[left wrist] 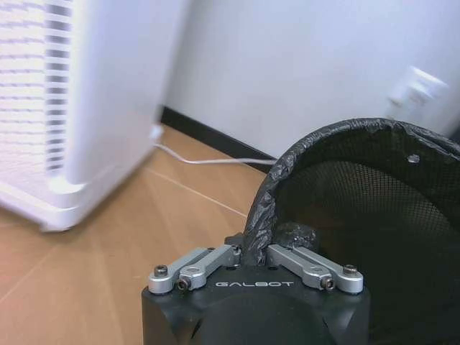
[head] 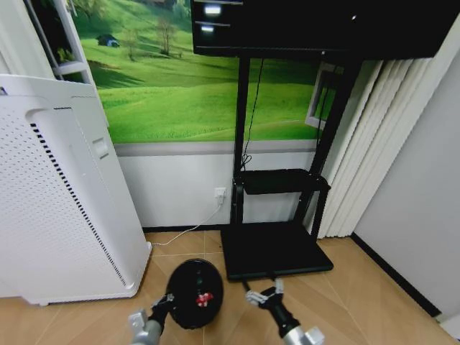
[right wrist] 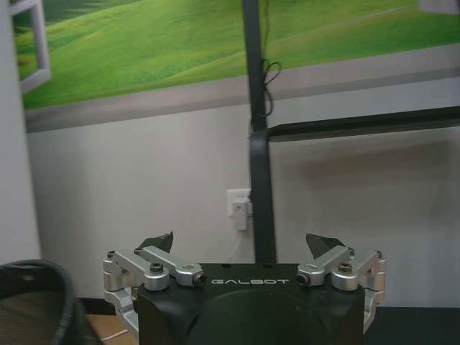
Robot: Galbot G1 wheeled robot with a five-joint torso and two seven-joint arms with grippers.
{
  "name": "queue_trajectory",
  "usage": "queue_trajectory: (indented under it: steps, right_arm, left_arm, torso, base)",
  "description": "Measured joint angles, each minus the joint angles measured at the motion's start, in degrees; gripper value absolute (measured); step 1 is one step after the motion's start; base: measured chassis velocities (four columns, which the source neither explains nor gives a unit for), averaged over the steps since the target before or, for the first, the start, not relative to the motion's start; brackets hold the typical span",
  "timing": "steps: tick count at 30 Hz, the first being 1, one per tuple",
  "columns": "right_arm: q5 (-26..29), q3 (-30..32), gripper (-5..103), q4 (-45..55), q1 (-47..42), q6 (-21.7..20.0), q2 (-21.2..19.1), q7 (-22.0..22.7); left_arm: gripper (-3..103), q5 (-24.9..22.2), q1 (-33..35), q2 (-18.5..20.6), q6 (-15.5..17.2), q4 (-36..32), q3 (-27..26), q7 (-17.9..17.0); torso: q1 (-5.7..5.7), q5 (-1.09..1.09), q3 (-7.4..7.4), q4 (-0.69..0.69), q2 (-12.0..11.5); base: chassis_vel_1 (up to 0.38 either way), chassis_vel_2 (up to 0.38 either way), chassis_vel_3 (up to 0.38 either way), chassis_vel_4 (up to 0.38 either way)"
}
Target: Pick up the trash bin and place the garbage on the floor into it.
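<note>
A tall white perforated appliance (head: 61, 194) stands on the light tan herringbone parquet floor (head: 359, 287) at the robot's left, against the wall. To its right a black TV stand (head: 277, 248) rests its flat base on the floor, below a dark screen and a green meadow mural.

Between the appliance and the stand base, just in front of the robot, is the small round black mesh trash bin (head: 195, 291), lined with a black plastic bag; something small and red and white (head: 205, 299) shows inside it. Whether the bin rests on the floor or hangs clear of it cannot be told.

The left end effector (left wrist: 256, 251) is closed on the left rim of the trash bin, its fingers pinching the crinkled bag edge and mesh wall.

The right end effector (right wrist: 245, 248) hovers just right of the bin, in front of the stand base, its fingers spread wide and holding nothing.
</note>
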Motion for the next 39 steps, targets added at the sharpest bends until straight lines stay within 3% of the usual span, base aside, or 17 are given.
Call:
queue_trajectory:
  steps: [5, 13, 19, 24, 32, 39]
  right_arm:
    - [0.46, 3.75, 100, 1.28, -3.55, 0.37, 2.07, 0.69]
    - [0.41, 6.26, 100, 2.59, -6.86, 1.03, 2.89, 0.93]
    - [0.41, 8.85, 100, 0.26, -6.73, -1.46, 2.13, 4.99]
    - [3.27, 13.75, 100, -5.44, -8.68, -4.03, -0.53, 6.51]
    - [4.50, 17.88, 100, -12.64, -11.00, -5.22, -0.31, 6.66]
    - [9.69, 24.60, 100, -17.29, -13.68, -4.85, 0.28, 6.03]
  left_arm:
    - [2, -5.10, 0.55, -3.22, 0.09, -3.63, -5.49, -3.35]
    - [2, -8.58, -0.36, -4.60, 0.35, -3.65, -10.48, -3.40]
    - [2, -9.31, 0.27, -5.67, 1.03, -3.25, -11.29, -2.61]
    - [2, -7.62, 2.75, -5.63, 1.61, -1.63, -9.28, 1.17]
    - [2, -5.84, 2.59, -5.18, 1.53, -0.49, -7.98, 4.08]
    - [2, -5.10, -0.51, -2.32, 1.44, 0.83, -6.26, 7.26]
  torso:
    - [0.00, 0.00, 0.00, -0.02, 0.00]
    - [0.00, -0.01, 0.00, -0.01, 0.00]
    - [0.00, 0.01, 0.01, 0.00, 0.00]
    - [0.00, -0.01, 0.00, -0.01, 0.00]
    - [0.00, 0.00, 0.00, 0.00, 0.00]
    - [0.00, 0.01, 0.00, -0.02, 0.00]
  base:
    - [0.000, 0.000, 0.000, 0.000]
    - [-0.015, -0.009, 0.014, 0.011]
    - [-0.035, -0.043, 0.060, 0.042]
    - [0.000, 0.000, 0.000, 0.000]
    - [0.000, 0.000, 0.000, 0.000]
    - [0.000, 0.000, 0.000, 0.000]
